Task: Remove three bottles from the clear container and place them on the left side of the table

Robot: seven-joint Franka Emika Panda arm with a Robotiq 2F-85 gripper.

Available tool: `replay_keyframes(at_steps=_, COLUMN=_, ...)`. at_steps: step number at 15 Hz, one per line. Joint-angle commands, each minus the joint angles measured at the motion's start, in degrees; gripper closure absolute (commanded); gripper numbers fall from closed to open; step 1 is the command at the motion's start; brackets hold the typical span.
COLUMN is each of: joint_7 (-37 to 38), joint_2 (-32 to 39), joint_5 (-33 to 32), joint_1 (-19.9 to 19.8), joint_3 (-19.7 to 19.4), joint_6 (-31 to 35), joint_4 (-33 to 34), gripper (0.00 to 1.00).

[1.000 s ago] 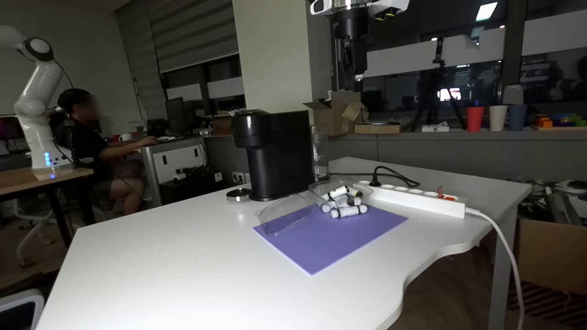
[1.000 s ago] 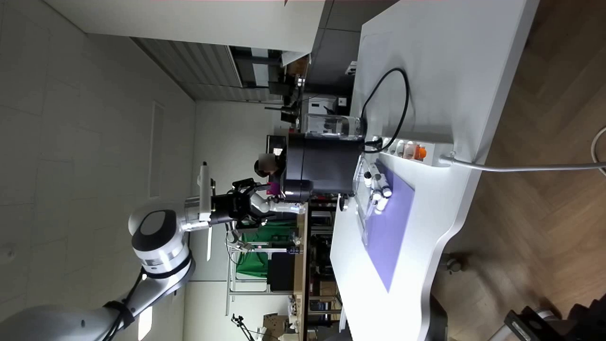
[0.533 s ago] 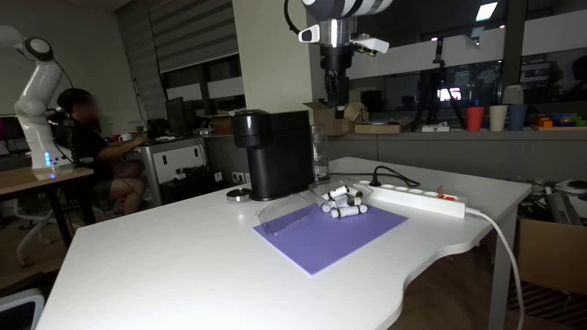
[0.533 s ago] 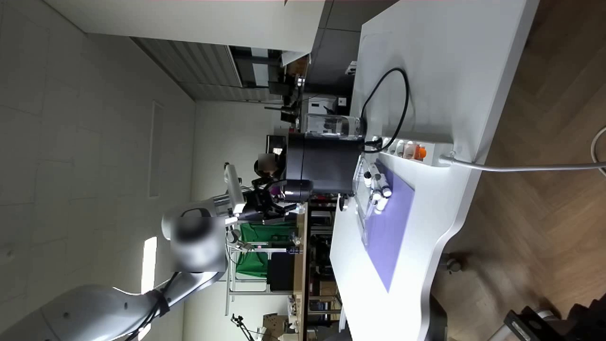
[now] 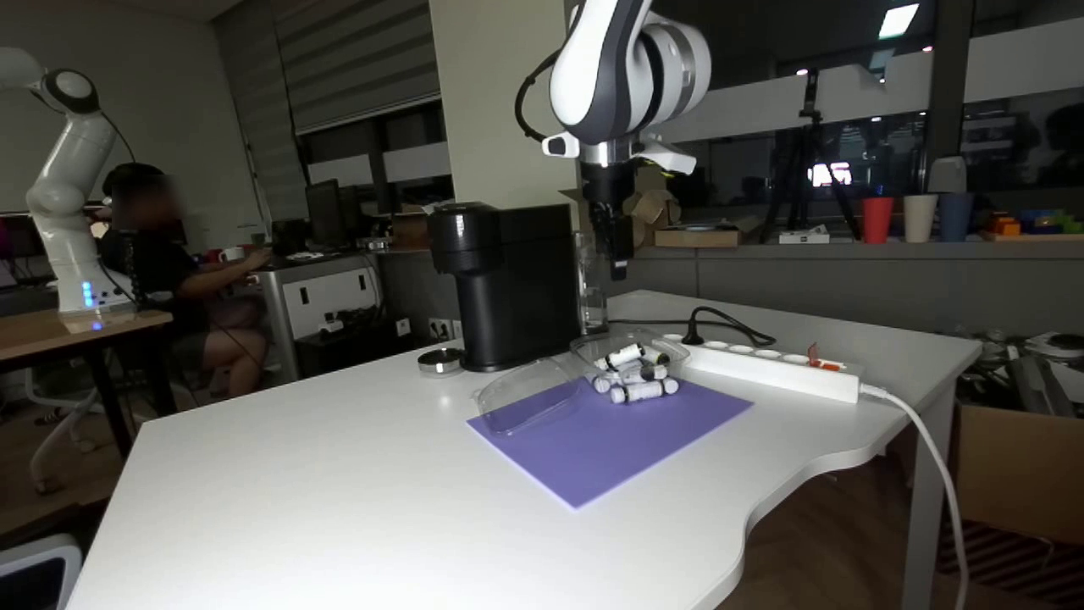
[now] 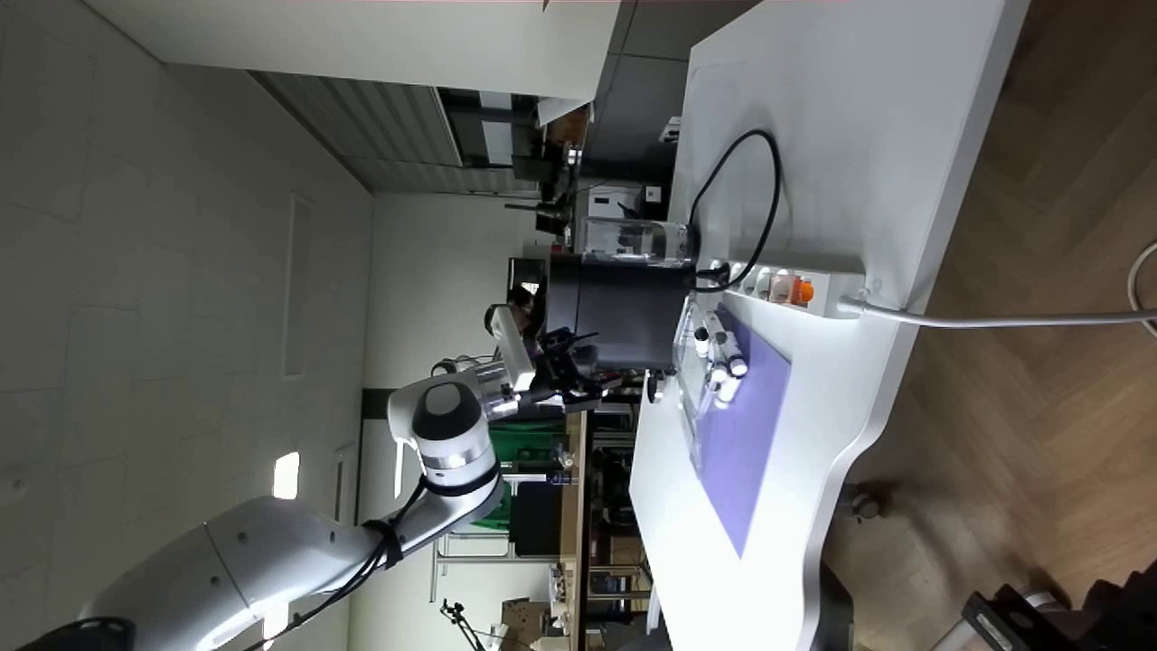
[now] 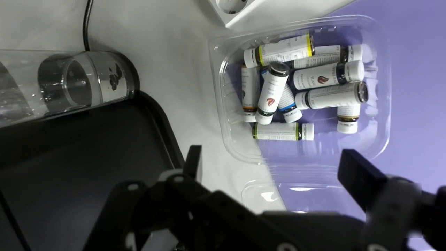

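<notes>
- We see the gripper (image 7: 271, 165) with its jaws spread wide; in the wrist view the two fingers (image 7: 359, 174) stand well apart from each other.
- Compared with one second ago, the gripper is clearly lower. In an exterior view it was near the top border, and now its fingertips reach below the top of the black machine (image 5: 525, 288), which is beside the jaws.
- In an exterior view we now see much more of the arm (image 5: 584, 85), above the jaws.
- The bottles (image 7: 315, 76) are below the jaws and well apart from them. They lie in a heap inside the clear container (image 7: 327, 144), the same as before.
- In the wrist view we find this container beyond the fingertips, mostly in line with the gap between them. It stands partly on the purple mat (image 5: 610, 457).
- The clear lid (image 5: 525, 407) is also lower than the jaws, just beside the container, and its place is unchanged.
- The white power strip (image 5: 771, 373), near the container and lower than the jaws, also keeps its position on the table (image 5: 339, 491).
</notes>
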Motion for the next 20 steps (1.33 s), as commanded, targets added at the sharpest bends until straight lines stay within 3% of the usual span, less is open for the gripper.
replay_keyframes(at_steps=1, joint_7=5.31, joint_2=5.65, joint_5=-2.19, joint_1=0.35, joint_3=-0.47, joint_6=-1.75, joint_4=5.69, gripper=0.0)
replay_keyframes(at_steps=6, joint_7=7.5, joint_2=11.82, joint_5=-2.51, joint_1=-0.26, joint_3=-0.06, joint_6=-2.16, joint_4=10.4, gripper=0.0)
replay_keyframes(at_steps=20, joint_7=9.78, joint_2=22.11, joint_5=-1.57, joint_1=-1.32, joint_3=0.62, joint_6=-13.78, joint_4=22.04, gripper=0.0)
